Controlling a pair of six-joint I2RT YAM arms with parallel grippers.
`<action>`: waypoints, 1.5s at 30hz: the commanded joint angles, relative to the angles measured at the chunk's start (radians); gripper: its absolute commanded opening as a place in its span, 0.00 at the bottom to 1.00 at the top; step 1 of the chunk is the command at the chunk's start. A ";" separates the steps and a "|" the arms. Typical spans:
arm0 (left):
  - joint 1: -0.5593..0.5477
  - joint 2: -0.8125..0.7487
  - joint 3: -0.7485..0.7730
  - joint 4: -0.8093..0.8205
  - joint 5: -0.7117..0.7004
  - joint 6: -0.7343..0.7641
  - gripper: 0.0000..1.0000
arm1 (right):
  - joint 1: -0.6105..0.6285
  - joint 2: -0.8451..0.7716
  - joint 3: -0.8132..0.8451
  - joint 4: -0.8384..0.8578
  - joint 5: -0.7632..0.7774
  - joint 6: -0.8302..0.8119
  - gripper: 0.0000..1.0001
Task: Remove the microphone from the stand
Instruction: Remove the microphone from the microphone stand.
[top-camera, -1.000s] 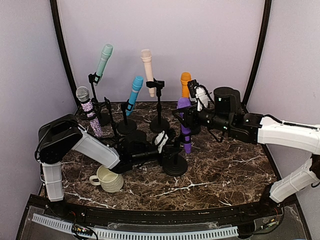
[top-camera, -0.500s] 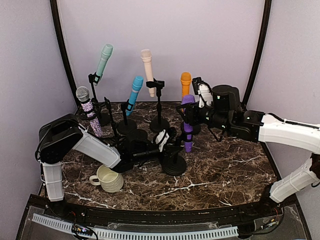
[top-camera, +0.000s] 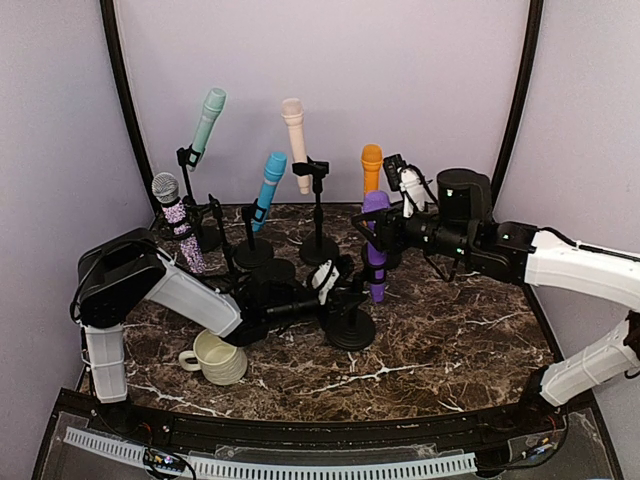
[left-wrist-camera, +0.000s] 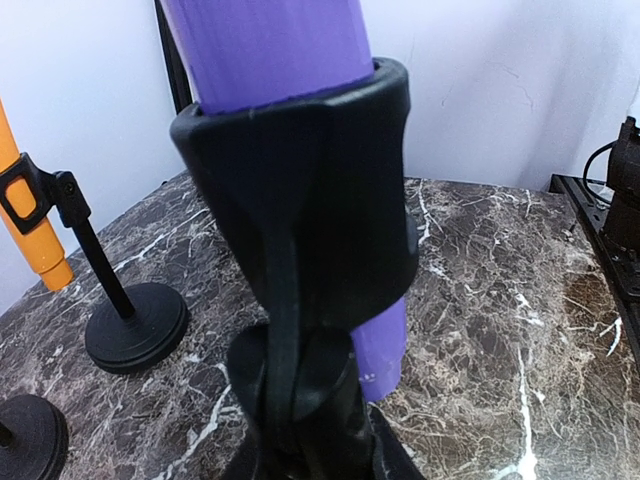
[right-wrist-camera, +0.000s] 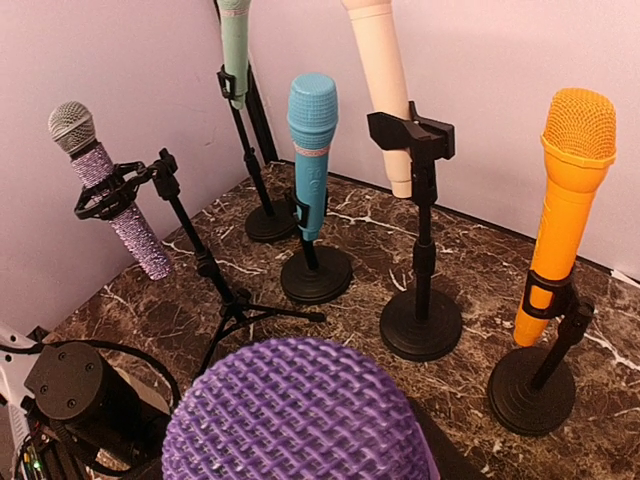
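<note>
Teamwork: left gripper (top-camera: 335, 298) pinches the black round-based stand (top-camera: 350, 332) to anchor it; right gripper (top-camera: 381, 228) clamps the purple mesh-headed microphone (left-wrist-camera: 270, 40), likely to pull it free.

On the counter (top-camera: 450, 340), a row of microphones (top-camera: 295, 140) occupies the rear, another microphone (top-camera: 375, 250) in its stand (top-camera: 350, 330) sits before it, and a cup (top-camera: 218, 357) sits front-left.

Left arm (top-camera: 190, 295) low, reaching from 8 o'clock; left gripper (top-camera: 333, 300) jaws pinched on stand (top-camera: 350, 335). Right arm (top-camera: 570, 265) stretched in from 3 o'clock; right gripper (top-camera: 383, 228) jaws clasping purple microphone (top-camera: 376, 262).
</note>
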 joint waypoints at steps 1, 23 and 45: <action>-0.005 0.034 -0.034 -0.132 0.026 0.045 0.00 | -0.029 -0.100 0.032 0.315 -0.199 -0.034 0.29; -0.005 0.035 -0.033 -0.133 0.025 0.047 0.00 | -0.063 -0.107 0.030 0.337 -0.343 0.036 0.30; -0.005 0.039 -0.032 -0.128 0.017 0.044 0.00 | -0.063 -0.119 0.086 0.170 0.082 0.104 0.29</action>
